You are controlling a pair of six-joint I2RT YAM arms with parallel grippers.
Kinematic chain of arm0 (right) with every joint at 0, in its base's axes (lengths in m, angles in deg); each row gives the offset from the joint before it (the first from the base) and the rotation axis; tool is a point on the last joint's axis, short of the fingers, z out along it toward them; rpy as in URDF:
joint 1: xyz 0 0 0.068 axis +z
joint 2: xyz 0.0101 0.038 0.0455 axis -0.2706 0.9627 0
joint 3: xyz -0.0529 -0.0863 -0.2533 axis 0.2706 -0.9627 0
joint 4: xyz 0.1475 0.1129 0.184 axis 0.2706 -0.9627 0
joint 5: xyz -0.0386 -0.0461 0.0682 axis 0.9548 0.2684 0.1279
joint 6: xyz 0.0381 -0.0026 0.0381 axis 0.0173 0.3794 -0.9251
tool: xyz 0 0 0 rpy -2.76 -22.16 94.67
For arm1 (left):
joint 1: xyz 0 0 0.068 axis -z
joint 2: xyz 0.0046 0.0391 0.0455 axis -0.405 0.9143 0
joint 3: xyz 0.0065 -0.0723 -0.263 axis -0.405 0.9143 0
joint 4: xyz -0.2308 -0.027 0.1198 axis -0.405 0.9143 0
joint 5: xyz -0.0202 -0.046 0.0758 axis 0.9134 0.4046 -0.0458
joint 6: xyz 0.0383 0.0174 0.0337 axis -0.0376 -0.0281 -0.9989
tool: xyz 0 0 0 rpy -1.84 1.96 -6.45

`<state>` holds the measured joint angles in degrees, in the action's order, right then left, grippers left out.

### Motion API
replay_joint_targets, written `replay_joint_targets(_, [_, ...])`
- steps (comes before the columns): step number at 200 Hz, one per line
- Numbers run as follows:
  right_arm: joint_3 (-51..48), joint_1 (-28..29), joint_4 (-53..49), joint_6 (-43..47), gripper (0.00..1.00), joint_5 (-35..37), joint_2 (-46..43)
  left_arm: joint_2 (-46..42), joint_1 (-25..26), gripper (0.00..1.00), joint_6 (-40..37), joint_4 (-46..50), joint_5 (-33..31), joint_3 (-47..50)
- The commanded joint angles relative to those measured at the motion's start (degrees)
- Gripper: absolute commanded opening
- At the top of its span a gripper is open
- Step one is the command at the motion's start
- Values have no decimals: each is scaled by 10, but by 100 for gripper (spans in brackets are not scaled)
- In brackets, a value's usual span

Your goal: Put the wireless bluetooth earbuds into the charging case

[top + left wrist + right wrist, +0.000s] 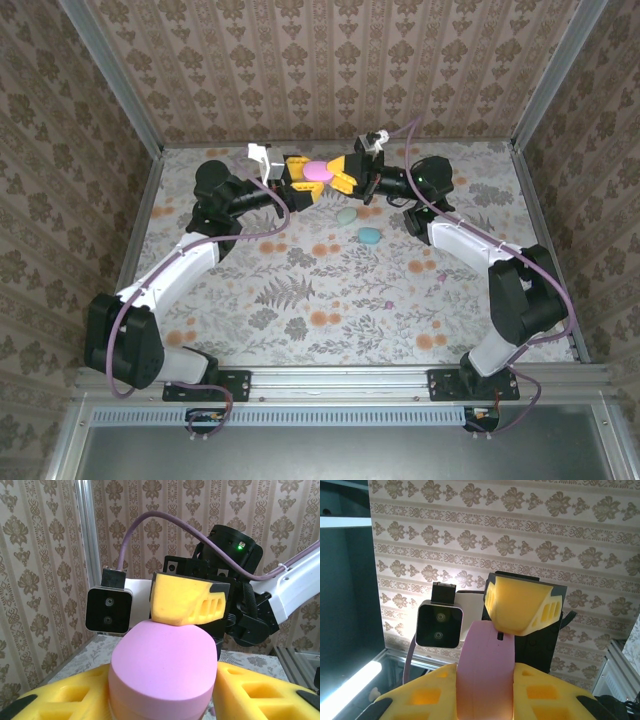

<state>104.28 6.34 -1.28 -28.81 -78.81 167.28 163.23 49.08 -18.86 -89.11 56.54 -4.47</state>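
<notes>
A pink charging case (318,170) hangs above the back middle of the table, held by my right gripper. My left gripper (301,183) is part open around its broad body (165,665), a yellow finger (75,695) on each flank. My right gripper (345,172) is shut on the case's narrow edge (485,670), and one of its fingers (187,602) presses on the case's far end in the left wrist view. Two oval cases, one pale green and one teal, lie loose on the floral tabletop just in front of the grippers.
Wallpapered walls with aluminium corner posts (130,90) close in the table on three sides. The table's flowered surface (330,290) stretches out in front of the oval cases. Both arms reach to the back, their elbows near the side walls.
</notes>
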Motion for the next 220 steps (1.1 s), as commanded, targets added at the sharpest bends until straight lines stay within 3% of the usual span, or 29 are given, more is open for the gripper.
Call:
replay_joint_targets(1, [22, 4, 34, -12, 19, 5, 6, 1, 5, 52, -21, 12, 21, -15])
replay_joint_targets(34, [24, 4, 42, -19, 19, 8, 6, -2, 5, 54, -32, 24, 20, -16])
replay_joint_targets(129, [17, 4, 52, -32, 19, 13, 11, -3, 5, 38, -37, 24, 28, -19])
replay_joint_targets(155, [10, 3, 9, -3, 26, 13, 5, -3, 5, 36, -38, 29, 21, -18])
replay_joint_targets(182, [7, -4, -143, 137, 43, 18, -42, -6, 5, 35, -40, 37, 9, -15])
replay_joint_targets(204, [50, -4, -441, 387, 55, 41, -109, -11, 23, 34, -39, 44, 3, -5])
replay_joint_targets(220, [73, -4, -584, 525, 64, 74, -149, -13, 27, 33, -38, 47, -1, 3])
